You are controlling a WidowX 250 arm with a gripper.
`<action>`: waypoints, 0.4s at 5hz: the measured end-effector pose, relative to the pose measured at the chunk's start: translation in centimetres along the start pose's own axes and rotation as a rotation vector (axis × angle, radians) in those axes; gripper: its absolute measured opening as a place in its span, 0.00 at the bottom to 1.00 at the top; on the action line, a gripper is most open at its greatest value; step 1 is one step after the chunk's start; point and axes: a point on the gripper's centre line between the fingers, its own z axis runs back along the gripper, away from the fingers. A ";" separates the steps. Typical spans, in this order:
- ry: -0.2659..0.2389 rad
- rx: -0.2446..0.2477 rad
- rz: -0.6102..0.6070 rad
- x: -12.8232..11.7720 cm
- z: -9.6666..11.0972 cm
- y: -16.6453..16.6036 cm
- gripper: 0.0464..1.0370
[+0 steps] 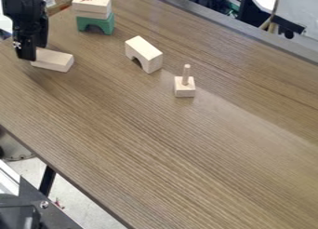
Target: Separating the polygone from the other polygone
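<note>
Black two-finger hand [33, 53]: at the upper left, pointing down over the table [155, 144], at the flat block's left end; whether it is open, closed or gripping that block, I cannot tell.
Flat rectangular pale wooden block [53, 60]: low beside the hand, well apart from the green arch.
Green arch-shaped block [104, 24]: near the table's far edge, opening down, under stacked pale wooden blocks [92, 6]; the top one bears red marks.
Pale wooden arch block [144, 53]: between the stack and the peg piece.
Square pale wooden base with upright peg [184, 88]: right of the wooden arch, apart from it.
</note>
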 end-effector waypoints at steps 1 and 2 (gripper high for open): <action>0.035 -0.038 0.020 -0.3 1.2 -0.5 0.97; 0.094 -0.144 0.063 -0.7 6.6 -1.6 0.96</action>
